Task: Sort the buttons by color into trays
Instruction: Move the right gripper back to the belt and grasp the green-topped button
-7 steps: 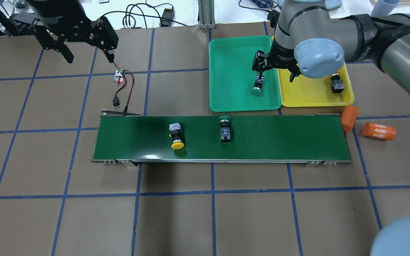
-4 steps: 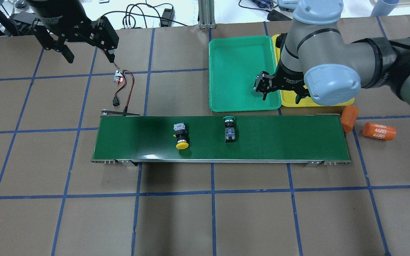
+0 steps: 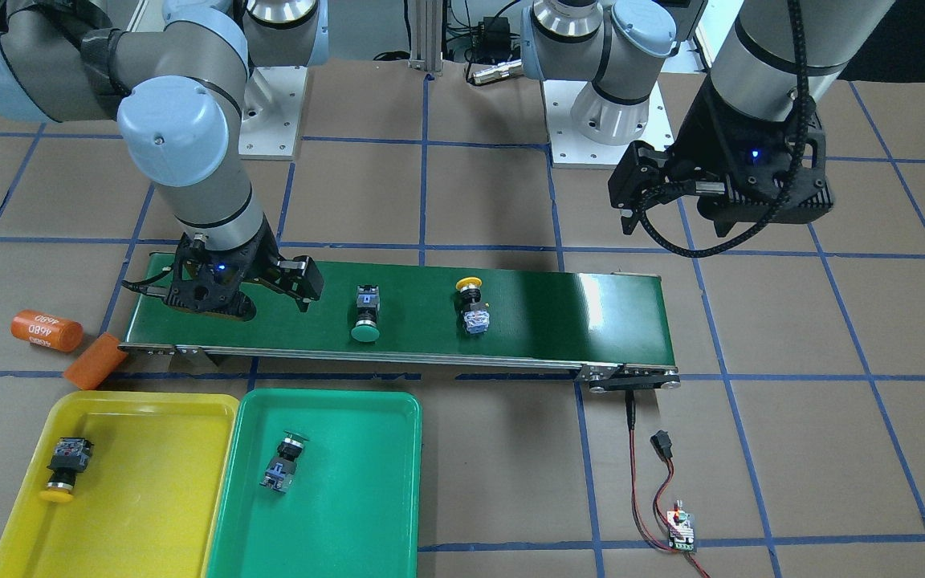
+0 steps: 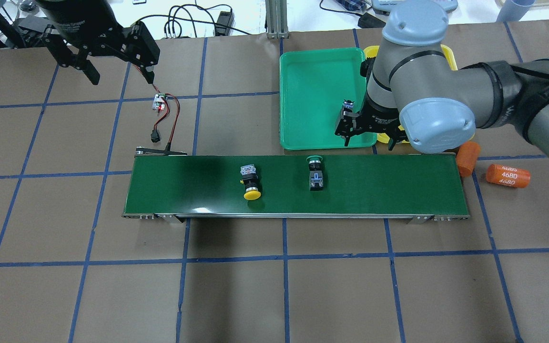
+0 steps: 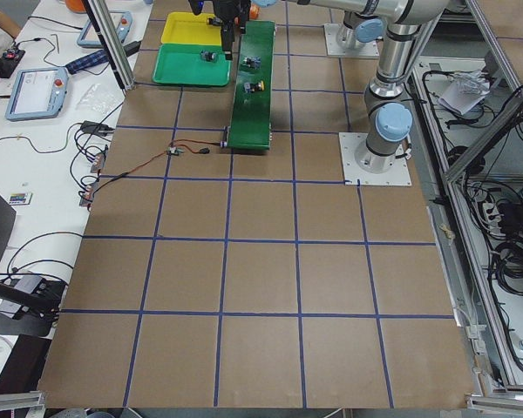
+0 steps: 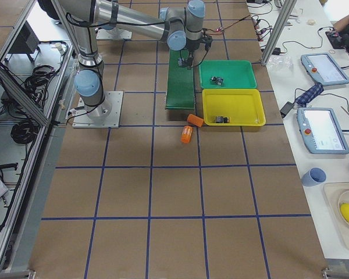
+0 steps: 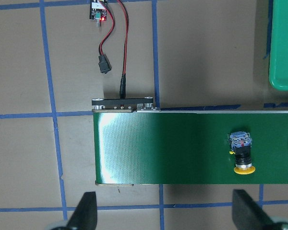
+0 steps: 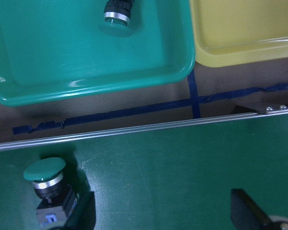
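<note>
Right gripper [image 4: 369, 141]: spread wide, empty, low over the conveyor belt [image 4: 398, 186] near its right end, by the edge facing the trays. Narrow strip of table between that edge and the green tray [image 3: 366, 490]; yellow tray [image 3: 165, 490] hard against it, side by side. Two orange cylinders [image 4: 508, 175] just off the belt's right end, one at its corner. Bare belt between the fingers. Same wide, empty state for left gripper [image 4: 119, 71], raised near the belt's left end, small wired board [image 4: 160, 102] on the table nearby.

On the belt, on its side: loose green button [image 4: 314, 172], cap toward the trays, near the right gripper but outside its span, toward mid-belt. Further toward the left end: loose yellow button [image 4: 250, 183], cap toward the robot. In the green tray: binned green button [image 3: 282, 461]. In the yellow tray: binned yellow button [image 3: 65, 466].
</note>
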`<state>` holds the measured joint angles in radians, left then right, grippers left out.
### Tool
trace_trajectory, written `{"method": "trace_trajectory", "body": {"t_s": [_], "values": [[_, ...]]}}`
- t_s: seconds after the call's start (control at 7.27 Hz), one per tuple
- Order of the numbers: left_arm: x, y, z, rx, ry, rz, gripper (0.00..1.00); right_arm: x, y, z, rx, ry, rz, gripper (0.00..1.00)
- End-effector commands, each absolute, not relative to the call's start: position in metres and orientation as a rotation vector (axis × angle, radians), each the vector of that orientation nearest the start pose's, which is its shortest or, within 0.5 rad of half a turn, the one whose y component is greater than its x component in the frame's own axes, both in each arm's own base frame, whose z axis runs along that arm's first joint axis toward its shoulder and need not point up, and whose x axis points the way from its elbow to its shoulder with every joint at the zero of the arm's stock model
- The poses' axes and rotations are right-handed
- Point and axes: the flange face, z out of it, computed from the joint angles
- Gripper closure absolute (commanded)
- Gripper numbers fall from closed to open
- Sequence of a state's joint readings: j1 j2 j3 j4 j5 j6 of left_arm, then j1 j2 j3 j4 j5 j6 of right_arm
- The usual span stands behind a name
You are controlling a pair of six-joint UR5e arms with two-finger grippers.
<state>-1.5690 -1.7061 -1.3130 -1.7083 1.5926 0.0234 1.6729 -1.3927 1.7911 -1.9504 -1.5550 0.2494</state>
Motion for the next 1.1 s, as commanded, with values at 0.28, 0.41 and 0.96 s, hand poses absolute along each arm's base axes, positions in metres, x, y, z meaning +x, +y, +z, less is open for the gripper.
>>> {"method": "trace_trajectory", "body": {"t_s": [0.28,0.41,0.96], "values": [[-0.131,-0.559,0.503,0.037,3.114,0.112,0.00,0.240,-0.508,0.290,0.090,3.150,0.122,0.00],[-0.133,-0.554,0.504,0.052,3.106,0.124,0.00,0.244,-0.507,0.284,0.124,3.141,0.140,0.00],[-0.134,-0.555,0.495,0.047,3.112,0.115,0.00,0.249,-0.510,0.255,0.115,3.157,0.230,0.00]]}}
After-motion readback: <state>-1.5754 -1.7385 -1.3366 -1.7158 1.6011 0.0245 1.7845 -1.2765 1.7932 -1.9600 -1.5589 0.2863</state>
